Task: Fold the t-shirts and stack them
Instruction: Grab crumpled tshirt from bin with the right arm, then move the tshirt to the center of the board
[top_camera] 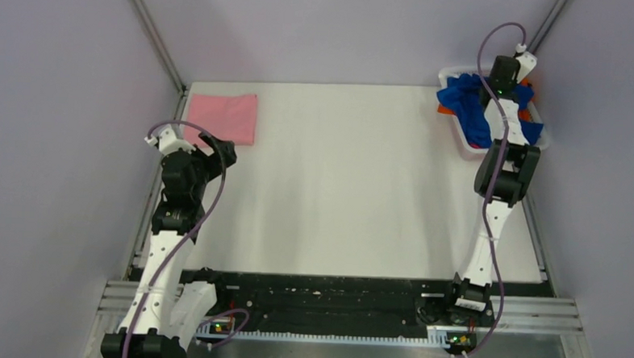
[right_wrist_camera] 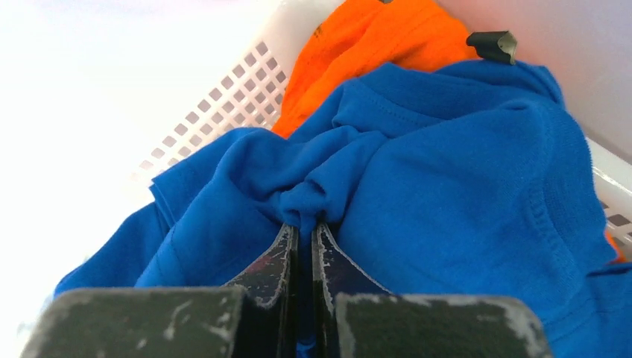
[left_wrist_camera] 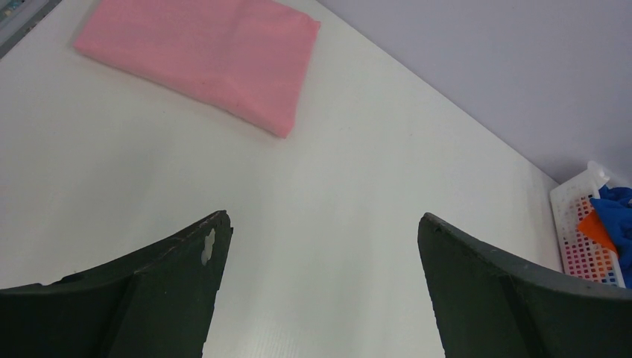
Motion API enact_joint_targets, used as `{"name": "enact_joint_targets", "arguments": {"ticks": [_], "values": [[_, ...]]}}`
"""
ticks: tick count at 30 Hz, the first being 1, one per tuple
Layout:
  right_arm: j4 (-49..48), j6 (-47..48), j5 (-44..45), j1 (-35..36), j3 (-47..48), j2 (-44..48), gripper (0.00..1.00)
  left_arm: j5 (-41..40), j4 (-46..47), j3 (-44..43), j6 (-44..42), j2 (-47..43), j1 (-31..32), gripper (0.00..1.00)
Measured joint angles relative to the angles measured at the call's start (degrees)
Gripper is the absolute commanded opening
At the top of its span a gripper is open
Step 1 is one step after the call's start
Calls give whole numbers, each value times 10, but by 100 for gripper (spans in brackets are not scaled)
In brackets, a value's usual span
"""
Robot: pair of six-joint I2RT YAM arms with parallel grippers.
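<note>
The pink t-shirt (top_camera: 223, 117) lies folded at the table's far left; it also shows in the left wrist view (left_wrist_camera: 201, 52). The royal-blue t-shirt (top_camera: 472, 107) lies crumpled in the white mesh basket (top_camera: 465, 143) at the far right, on top of the orange t-shirt (right_wrist_camera: 373, 41). My right gripper (right_wrist_camera: 304, 224) is shut on a bunched fold of the blue t-shirt (right_wrist_camera: 447, 171) inside the basket. My left gripper (left_wrist_camera: 320, 224) is open and empty, hovering above bare table just in front of the pink t-shirt; in the top view it is at the left (top_camera: 218, 152).
The basket (left_wrist_camera: 581, 239) stands against the right wall at the table's far right corner. A black rail (top_camera: 333, 301) runs along the near edge between the arm bases. Pale lavender walls close in the table on the left, back and right.
</note>
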State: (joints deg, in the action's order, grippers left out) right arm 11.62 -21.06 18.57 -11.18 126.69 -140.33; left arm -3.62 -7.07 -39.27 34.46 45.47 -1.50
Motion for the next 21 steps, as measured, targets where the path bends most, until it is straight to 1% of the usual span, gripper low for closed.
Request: {"name": "enact_joint_targets", "arguments": {"ticks": [4,7,10,15,18,21], "values": [[0,9,2,0,2,19,0,2,0,0,-2,-7,0,99],[3,18,-10,0,1,56,0,2,-1,0,-4,-15,0,99],[6,19,-49,1,-9,121,0,2,-10,-1,-5,-20,0,99],[6,22,-143,13,-37,282,0,7,-35,-6,-15,-22,0,99],[12,36,-200,49,-44,368,0,15,-54,-15,-19,-22,0,99],[19,52,-255,120,-44,430,0,22,-68,-24,-16,-22,0,99]]}}
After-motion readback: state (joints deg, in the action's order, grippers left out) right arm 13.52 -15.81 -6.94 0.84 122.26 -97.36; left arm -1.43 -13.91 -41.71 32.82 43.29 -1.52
